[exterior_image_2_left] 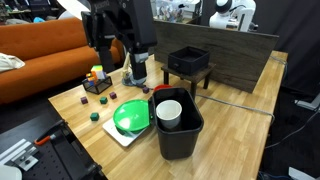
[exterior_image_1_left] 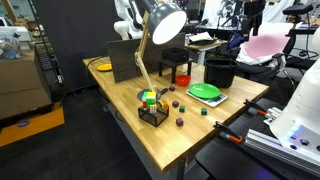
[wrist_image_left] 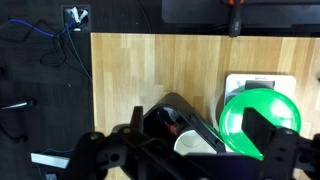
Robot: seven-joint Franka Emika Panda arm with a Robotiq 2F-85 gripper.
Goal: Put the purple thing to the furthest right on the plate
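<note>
The end effector (wrist_image_left: 195, 128) hangs high above the tabletop (wrist_image_left: 140, 75) with its jaws spread as wide as they go and nothing between them. In the wrist view its two dark fingers (wrist_image_left: 138, 118) frame the lower part of the picture.

Directly beneath it, between the fingers, stands the black bucket (wrist_image_left: 172, 112), with a white cup (wrist_image_left: 195, 146) inside. The bright green plate (wrist_image_left: 262, 118) lies below the end effector and off to the right-hand finger's side in that view, just beside the bucket. It rests on a white board (wrist_image_left: 255, 82) and carries nothing.

Both exterior views show the same pair, the plate (exterior_image_1_left: 205, 92) (exterior_image_2_left: 130, 118) next to the bucket (exterior_image_1_left: 220, 72) (exterior_image_2_left: 180, 138).

Several small blocks are scattered on the tabletop beyond the plate, away from the bucket. One that looks purple (exterior_image_1_left: 179, 122) lies near the tabletop's edge, well apart from the plate, though the colours are hard to read at this size. It sits low on the wood, far below the end effector.

A red bowl (exterior_image_1_left: 182, 78) stands near the bucket.
</note>
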